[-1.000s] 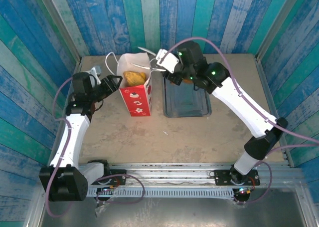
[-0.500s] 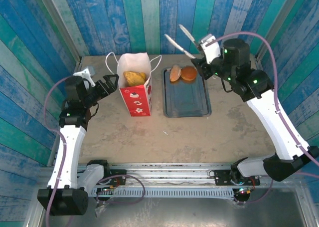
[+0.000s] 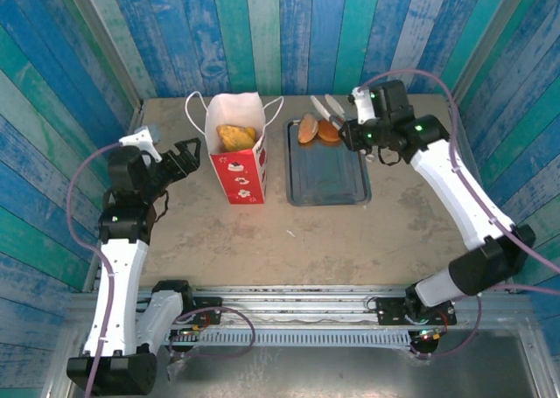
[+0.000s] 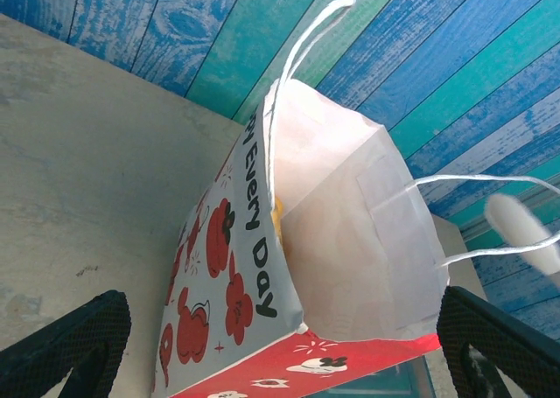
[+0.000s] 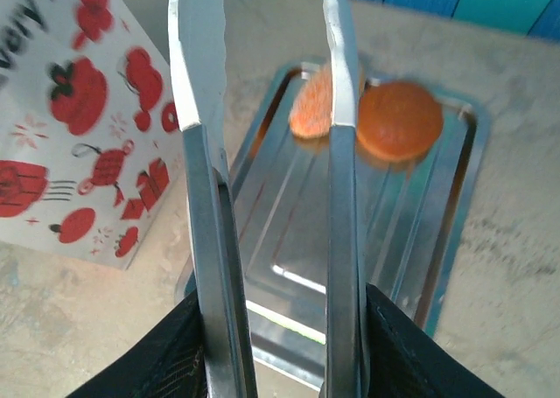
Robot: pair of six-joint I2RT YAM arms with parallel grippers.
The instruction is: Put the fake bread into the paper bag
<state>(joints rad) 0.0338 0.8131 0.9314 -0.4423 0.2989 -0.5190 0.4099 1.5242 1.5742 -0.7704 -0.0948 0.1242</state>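
Jaws of my left gripper (image 3: 194,153) gaped wide and empty beside the paper bag (image 3: 238,175); my right gripper (image 3: 352,136) was clenched on the tongs (image 5: 203,197). Some bread (image 3: 236,136) already lay inside the bag. By my judgement two buns (image 3: 330,131) on the tray (image 3: 328,184) were left to move.

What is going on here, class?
The right end effector holds tongs, their tips apart near two buns at the tray's far end. The bag stands upright left of the tray, with bread already inside. The left end effector is open beside the bag, not gripping it.
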